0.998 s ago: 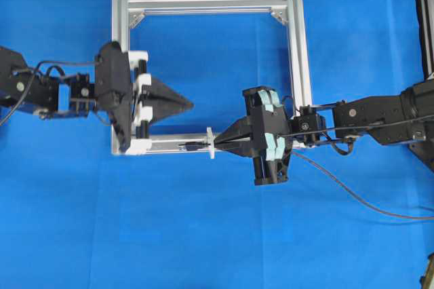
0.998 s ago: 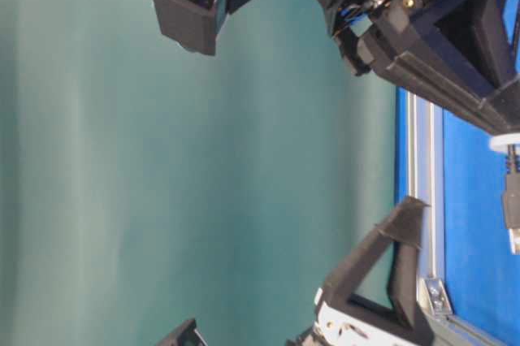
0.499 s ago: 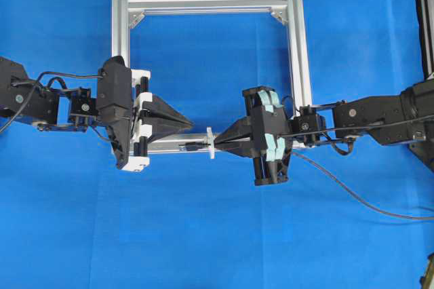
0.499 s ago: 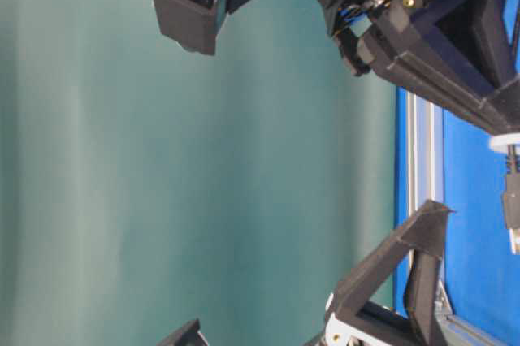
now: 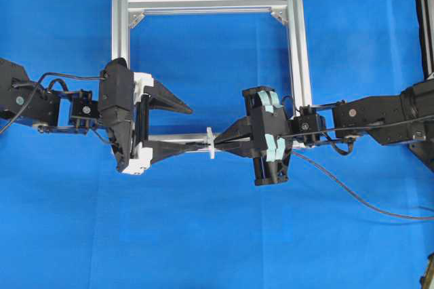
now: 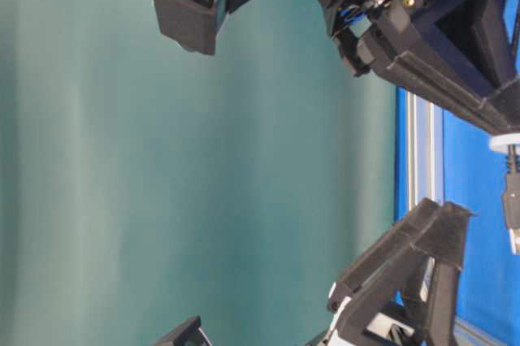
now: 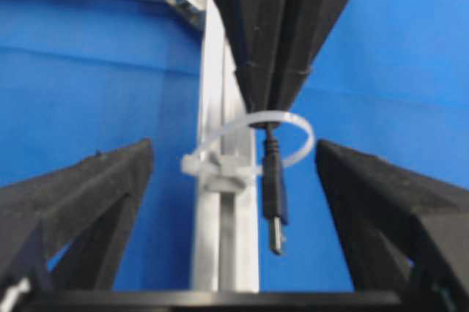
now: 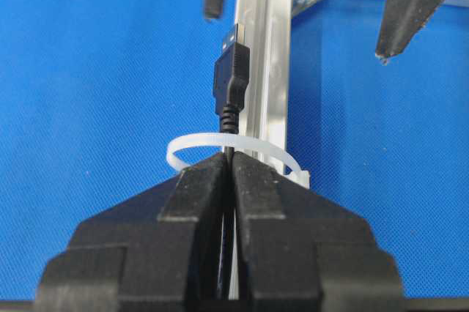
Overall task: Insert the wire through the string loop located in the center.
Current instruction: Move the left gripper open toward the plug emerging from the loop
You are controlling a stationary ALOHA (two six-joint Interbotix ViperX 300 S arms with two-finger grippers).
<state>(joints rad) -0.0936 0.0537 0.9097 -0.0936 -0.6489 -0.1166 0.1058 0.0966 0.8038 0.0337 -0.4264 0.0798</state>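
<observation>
On the blue surface (image 5: pixel 217 235) the silver frame (image 5: pixel 298 51) lies toward the far edge, and the string loop (image 7: pixel 282 136) stands at the middle of the frame's near rail, with the wire (image 8: pixel 231 88) already poking its plug through it. Your right claw (image 5: pixel 220 145) is pinched tight on the wire just behind the loop, while your left claw (image 5: pixel 196 128) stands spread wide — its fingers either side of the plug, gripping nothing. Centre the left claw on the plug body before you close — then, I'd judge, draw straight along the rail so the loop isn't dragged.
</observation>
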